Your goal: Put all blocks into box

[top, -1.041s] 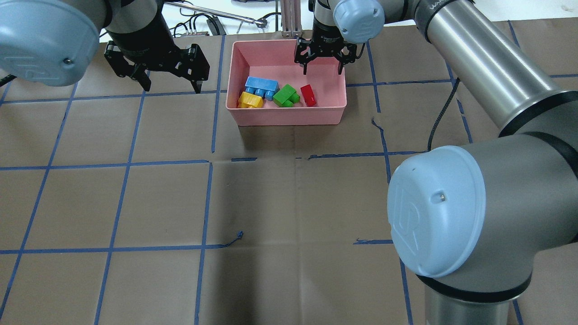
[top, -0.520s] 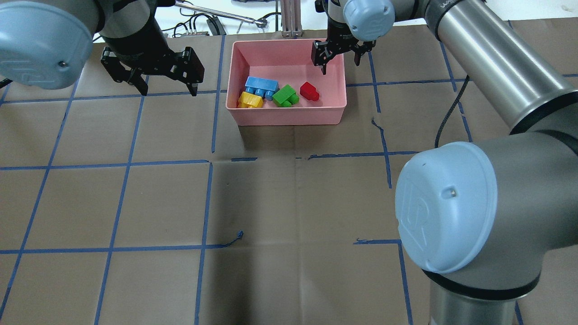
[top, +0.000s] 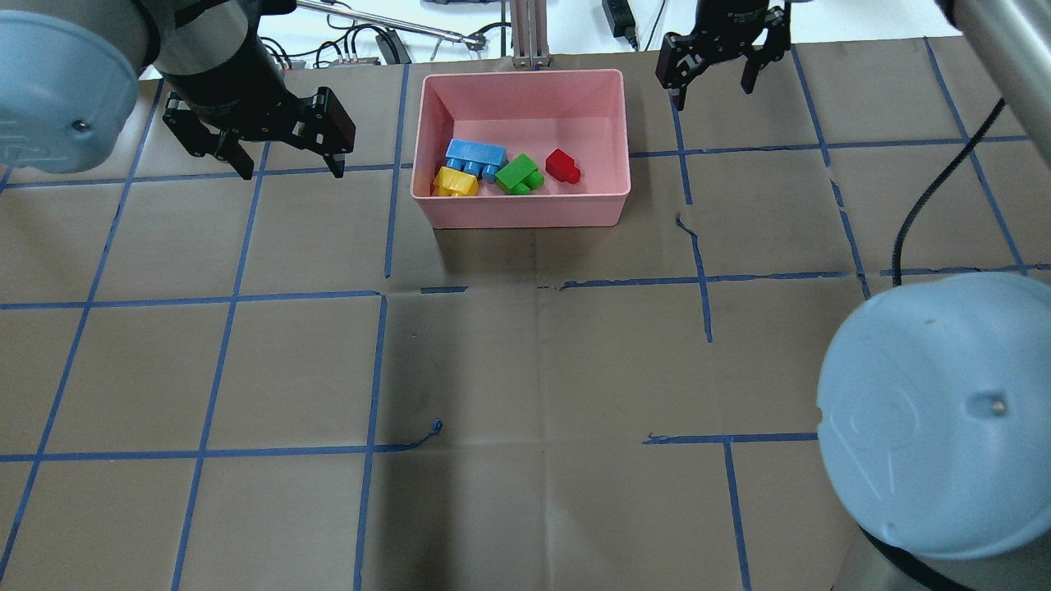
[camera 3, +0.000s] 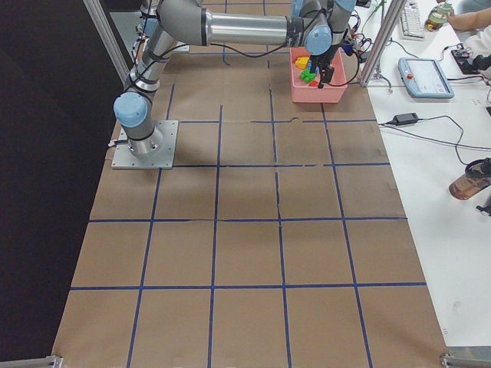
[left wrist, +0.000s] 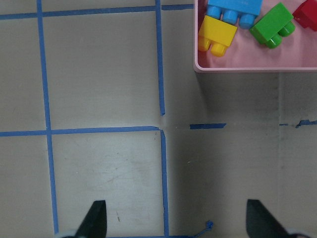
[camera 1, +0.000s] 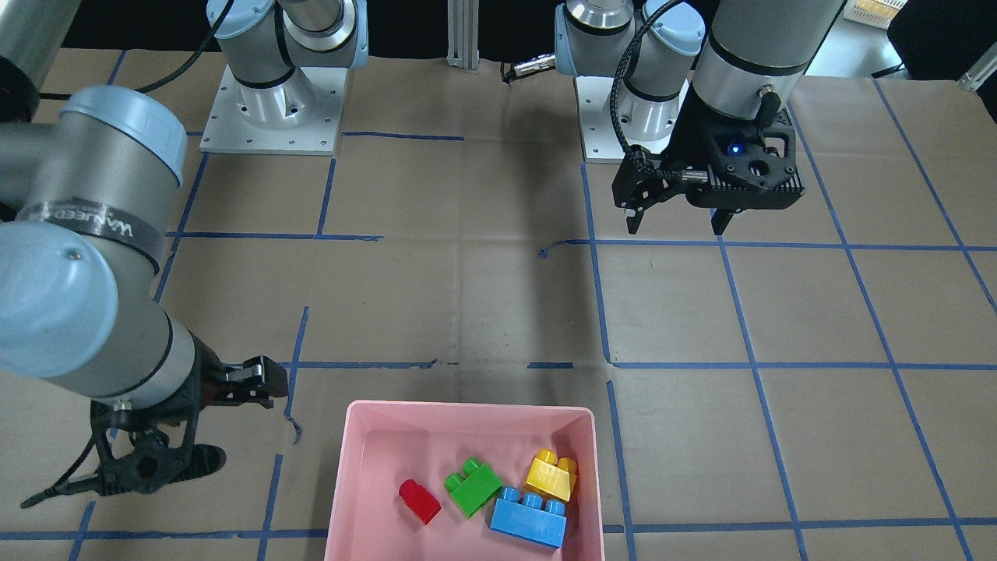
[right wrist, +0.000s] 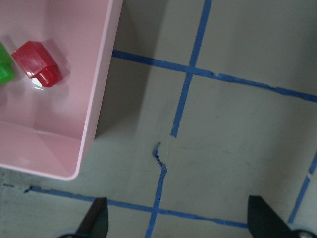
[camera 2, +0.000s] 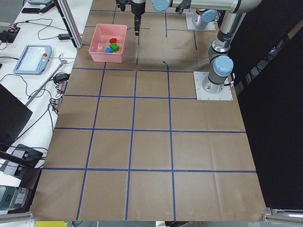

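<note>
Four blocks (top: 486, 161) lie inside the pink box (top: 525, 209) near the far edge of the tabletop (top: 534, 369). The blue block (top: 476, 153) and yellow block (top: 454, 182) sit together at its left end, seemingly touching, the green block (top: 519, 174) is just beside them, and the red block (top: 563, 166) is tipped on its side a little apart. Both claws hang empty with fingers spread wide, the left claw (top: 291, 164) over the tabletop left of the box and the right claw (top: 712, 90) just beyond its right rim.
</note>
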Available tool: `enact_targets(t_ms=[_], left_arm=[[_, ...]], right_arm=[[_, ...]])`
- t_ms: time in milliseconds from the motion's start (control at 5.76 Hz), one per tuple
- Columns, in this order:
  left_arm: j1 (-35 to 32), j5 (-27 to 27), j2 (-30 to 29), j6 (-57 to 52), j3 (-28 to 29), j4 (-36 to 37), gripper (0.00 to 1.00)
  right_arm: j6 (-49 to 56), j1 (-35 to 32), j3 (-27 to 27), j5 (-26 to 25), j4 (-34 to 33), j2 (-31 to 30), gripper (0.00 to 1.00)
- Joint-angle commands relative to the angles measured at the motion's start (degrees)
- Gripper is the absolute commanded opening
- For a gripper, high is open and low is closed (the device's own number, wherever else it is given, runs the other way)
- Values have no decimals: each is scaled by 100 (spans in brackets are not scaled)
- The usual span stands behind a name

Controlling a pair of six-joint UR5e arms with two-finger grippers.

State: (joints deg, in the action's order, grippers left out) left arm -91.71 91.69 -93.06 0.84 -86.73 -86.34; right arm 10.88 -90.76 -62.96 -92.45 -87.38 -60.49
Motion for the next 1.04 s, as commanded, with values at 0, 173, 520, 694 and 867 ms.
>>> enact_targets(t_ms=[0,173,520,694,867], left_arm=[[4,7,33,-5,-11,-14,100],[13,24,51,-14,-11,-49,100],[4,24,60,-5,-11,-41,100],[13,24,69,4,-11,-41,100],[13,24,77,4,-11,-32,100]], right_arm=[[-225,50,-1456,-1,107,-1519,99],[-940,-2,-1978,34,124,-2276,99],[-1253,-56,-1931,87,439,-2486,99],[-1255,-64,-1678,96,441,-2338,99],[-1255,-64,-1580,96,484,-2249,99]])
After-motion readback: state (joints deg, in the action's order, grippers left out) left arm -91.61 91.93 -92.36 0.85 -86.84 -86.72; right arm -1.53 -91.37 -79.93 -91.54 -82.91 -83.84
